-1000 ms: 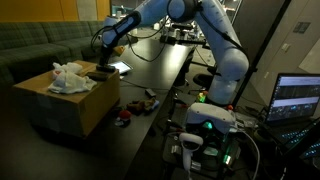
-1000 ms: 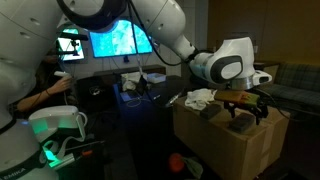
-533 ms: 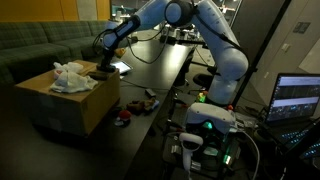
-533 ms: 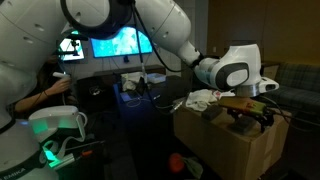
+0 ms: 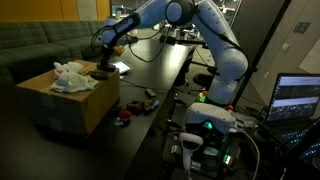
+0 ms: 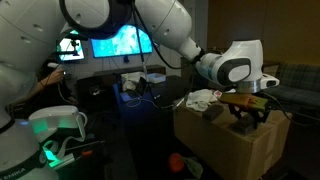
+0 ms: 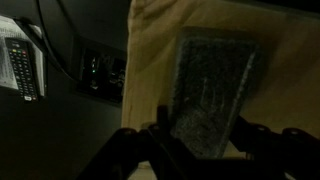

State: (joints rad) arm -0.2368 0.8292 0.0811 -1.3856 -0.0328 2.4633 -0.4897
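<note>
I observe the gripper (image 7: 203, 140) straddling the grey block (image 7: 215, 85) atop the cardboard box (image 5: 62, 105); whether its jaws grip it I cannot tell.

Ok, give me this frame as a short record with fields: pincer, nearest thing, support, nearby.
pincer: pincer low over the box top, fingers either side of the block; contact unclear
nearest thing: dark grey rectangular block, lying flat
support: cardboard box
nearby: crumpled white cloth on the same box top, apart from the block
</note>
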